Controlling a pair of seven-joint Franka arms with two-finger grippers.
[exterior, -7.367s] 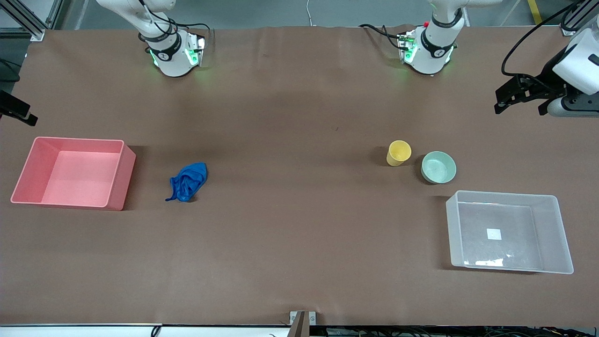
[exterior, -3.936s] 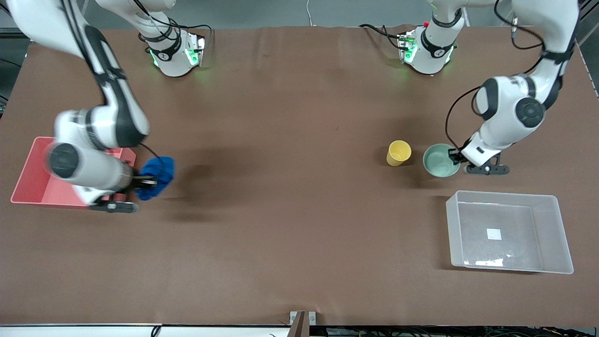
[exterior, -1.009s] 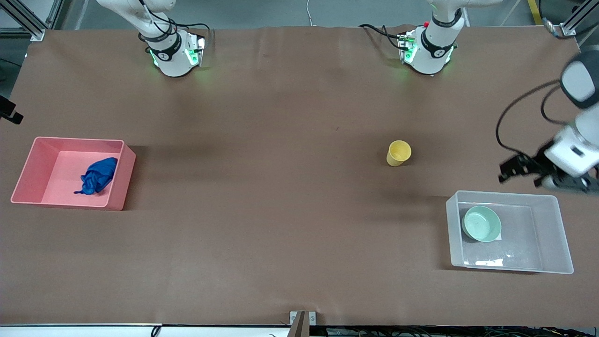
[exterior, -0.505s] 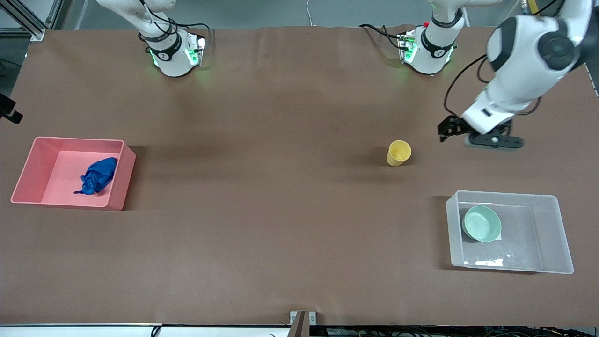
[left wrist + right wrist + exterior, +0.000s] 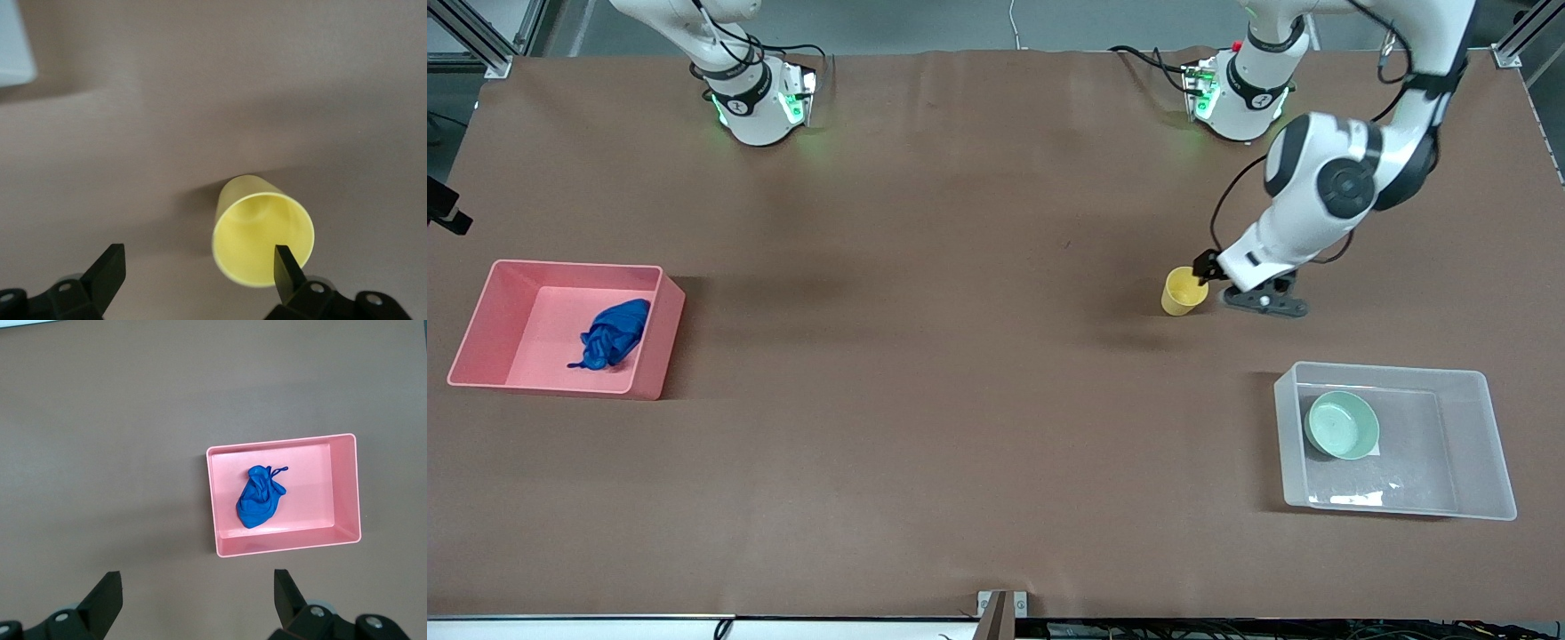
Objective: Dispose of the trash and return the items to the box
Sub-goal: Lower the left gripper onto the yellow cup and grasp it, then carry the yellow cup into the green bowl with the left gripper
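Observation:
The yellow cup (image 5: 1184, 291) stands upright on the table, farther from the front camera than the box (image 5: 1396, 370). My left gripper (image 5: 1206, 269) is open and still above the cup. In the left wrist view one finger (image 5: 287, 265) overlaps the mouth of the cup (image 5: 257, 233), and the left gripper (image 5: 198, 275) holds nothing. The mint bowl (image 5: 1342, 425) lies in the clear box. The blue cloth (image 5: 609, 333) lies in the pink bin (image 5: 649, 342). My right gripper (image 5: 198, 597) is open, high above the table beside the pink bin (image 5: 283, 548) with the cloth (image 5: 259, 497) in it.
The pink bin sits at the right arm's end of the table and the clear box at the left arm's end, near the front. Both arm bases (image 5: 751, 107) (image 5: 1240, 102) stand along the top edge. Brown table (image 5: 960, 400) lies between the containers.
The left arm has swung from beside the box over to the yellow cup and come down toward it, still open. Bowl, cloth and cup have not moved.

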